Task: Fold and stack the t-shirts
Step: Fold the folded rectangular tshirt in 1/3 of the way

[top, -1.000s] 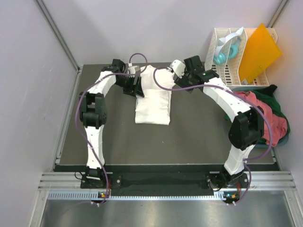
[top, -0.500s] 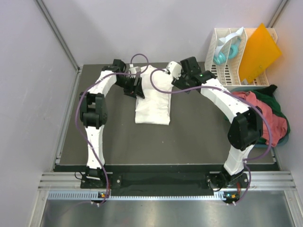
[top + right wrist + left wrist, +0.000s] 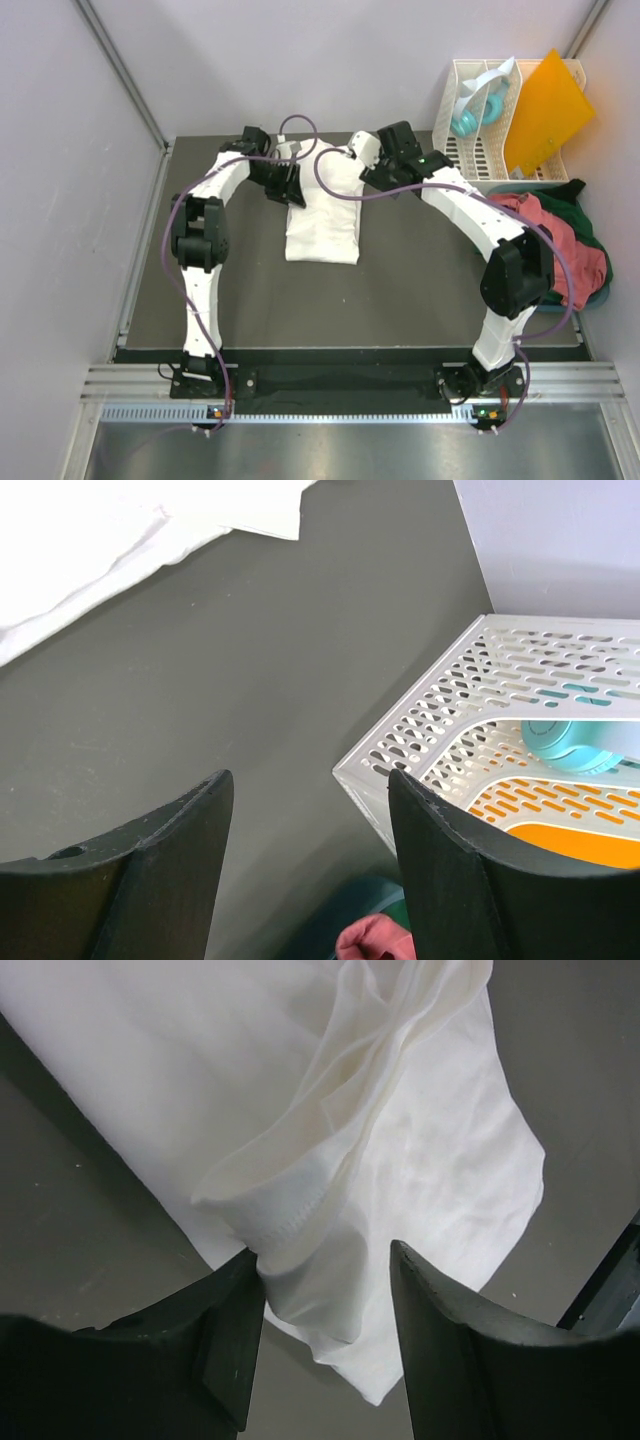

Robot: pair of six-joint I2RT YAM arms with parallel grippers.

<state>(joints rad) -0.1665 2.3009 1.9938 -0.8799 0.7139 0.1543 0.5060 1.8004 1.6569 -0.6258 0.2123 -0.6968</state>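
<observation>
The white t-shirt (image 3: 325, 215) lies as a long folded strip at the back middle of the dark table. My left gripper (image 3: 290, 180) is at the middle of its left edge. In the left wrist view its jaws (image 3: 325, 1340) stand open with a hemmed fold of the white shirt (image 3: 430, 1180) hanging between them, touching the left finger. My right gripper (image 3: 362, 160) is at the shirt's far right corner, open and empty (image 3: 310, 850); the shirt's edge (image 3: 100, 530) lies beyond it. The salmon-red shirt (image 3: 560, 240) and the dark green shirt (image 3: 592, 225) lie heaped at the right edge.
A white slatted rack (image 3: 470, 150) stands at the back right with an orange sheet (image 3: 545, 110) and a teal object (image 3: 470, 120) in it. Its corner (image 3: 480, 700) is close to my right gripper. Walls enclose the table on three sides.
My right gripper has moved a little left, toward the shirt's far end. My left gripper has hardly moved at the shirt's left edge. The shirt's far end sits lower and flatter.
</observation>
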